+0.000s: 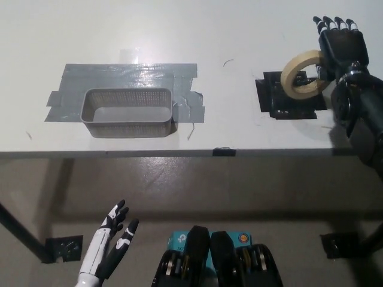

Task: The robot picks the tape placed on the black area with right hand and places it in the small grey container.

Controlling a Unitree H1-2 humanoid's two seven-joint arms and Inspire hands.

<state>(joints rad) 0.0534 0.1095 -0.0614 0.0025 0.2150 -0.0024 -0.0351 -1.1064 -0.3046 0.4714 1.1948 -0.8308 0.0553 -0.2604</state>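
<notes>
A beige roll of tape [299, 66] stands tilted on edge over the black area [288, 103] at the table's right side. My black right hand [340, 49] is just right of the roll. Its thumb is hooked through the hole and the other fingers point straight up toward the far side. The roll looks raised off the black patch, carried on that thumb. The small grey mesh container [127, 112] sits at the table's left, with nothing in it. My white left hand [112, 245] rests low at the lower left, below the table's edge, fingers apart.
The container stands on a patch of grey duct tape [128, 76]. The table's front edge [179, 153] runs across the picture, with a small black tab [223, 151] on it. On the floor below lie black base plates [63, 249].
</notes>
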